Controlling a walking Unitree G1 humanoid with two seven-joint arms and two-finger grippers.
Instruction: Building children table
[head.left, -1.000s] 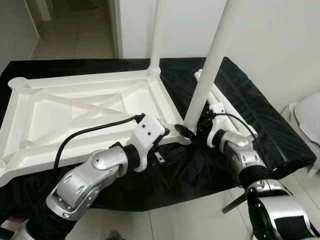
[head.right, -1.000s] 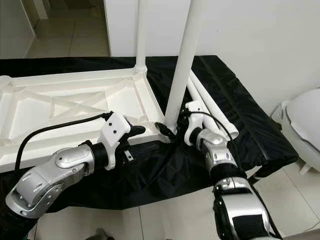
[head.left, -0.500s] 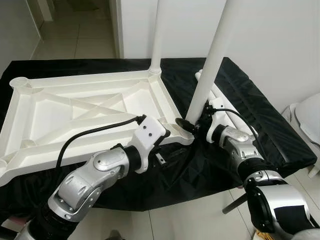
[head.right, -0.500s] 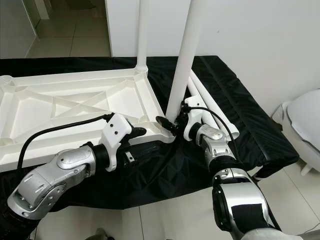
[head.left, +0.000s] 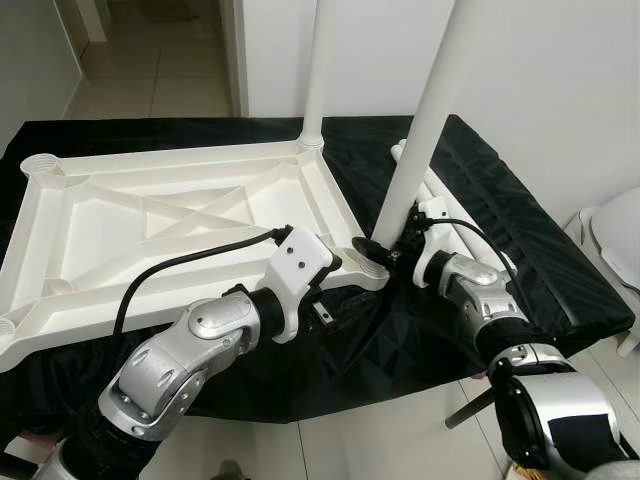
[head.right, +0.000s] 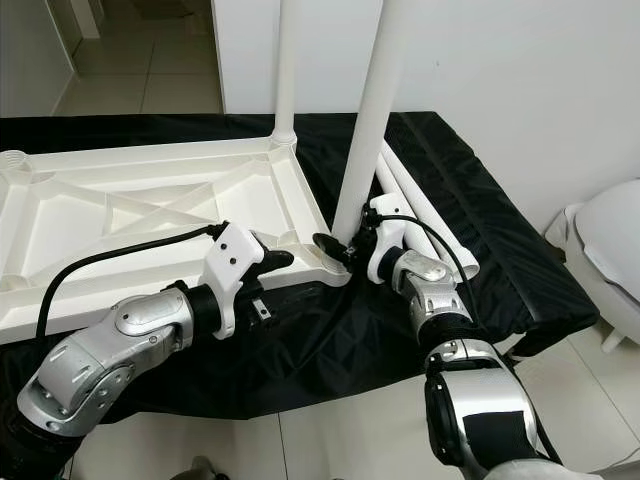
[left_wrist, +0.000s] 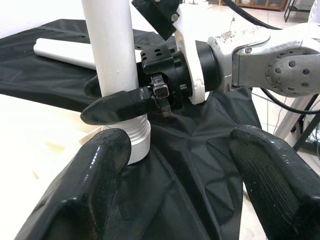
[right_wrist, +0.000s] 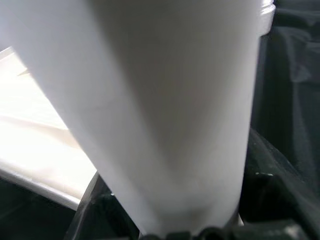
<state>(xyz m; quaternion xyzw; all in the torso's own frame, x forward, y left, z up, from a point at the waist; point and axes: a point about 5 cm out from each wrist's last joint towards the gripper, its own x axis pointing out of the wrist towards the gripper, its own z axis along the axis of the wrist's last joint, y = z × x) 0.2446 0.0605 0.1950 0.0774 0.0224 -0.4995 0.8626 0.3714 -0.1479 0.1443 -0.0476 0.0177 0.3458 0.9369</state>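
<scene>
The white table top (head.left: 150, 225) lies upside down on a black cloth (head.left: 520, 250). One white leg (head.left: 314, 70) stands upright in its far right corner socket. A second white leg (head.left: 425, 120) stands at the near right corner, its threaded end (left_wrist: 135, 142) at the socket. My right gripper (head.left: 383, 250) is shut on this leg just above its base; one finger (left_wrist: 120, 106) wraps round it. My left gripper (left_wrist: 185, 195) is open at the near edge beside that corner, holding nothing. Spare legs (head.left: 468, 235) lie on the cloth behind the right arm.
A white rounded object (head.left: 615, 235) stands on the floor at the far right. A white wall (head.left: 550, 70) rises behind the cloth, and an open doorway with a tiled floor (head.left: 150, 60) lies at the far left. Light floor tiles (head.left: 380, 440) run along the near edge.
My right wrist has drawn in closer to the held leg, and the leg's base has shifted slightly away from me. The left gripper has stayed where it was.
</scene>
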